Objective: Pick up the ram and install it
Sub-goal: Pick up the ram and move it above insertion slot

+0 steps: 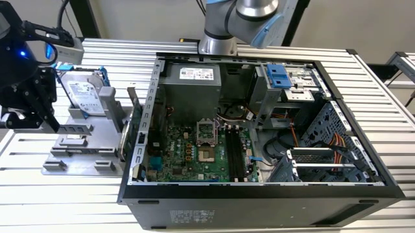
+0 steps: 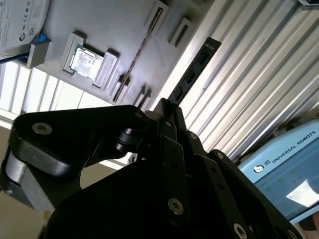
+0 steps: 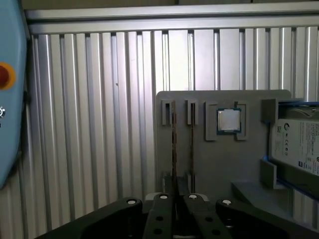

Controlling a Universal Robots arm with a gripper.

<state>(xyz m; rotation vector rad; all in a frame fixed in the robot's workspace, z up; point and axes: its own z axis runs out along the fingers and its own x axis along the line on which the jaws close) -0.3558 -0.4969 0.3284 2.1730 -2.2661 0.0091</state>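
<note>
While the gripper [image 2: 167, 105] hangs at the exterior view's left, over the grey fixture plate [image 3: 219, 159], its fingers look pressed together on the ram [image 2: 195, 67]. The ram juts past the fingertips as a dark stick, apparently clear of its slot in the plate. Judged from that, the pick-up is about complete and the installation not yet begun. The carry calls for crossing to the open computer case [image 1: 259, 192] in the middle of the exterior view. There the stick's edge must line up with the long black memory slots [image 1: 236, 155] on the motherboard [image 1: 184, 155], which seem empty. The plate holds a second memory stick [image 3: 192, 142] standing edge-on, a processor [image 3: 229, 120] in its recess, and a hard drive [image 3: 299, 142] in a blue frame.
</note>
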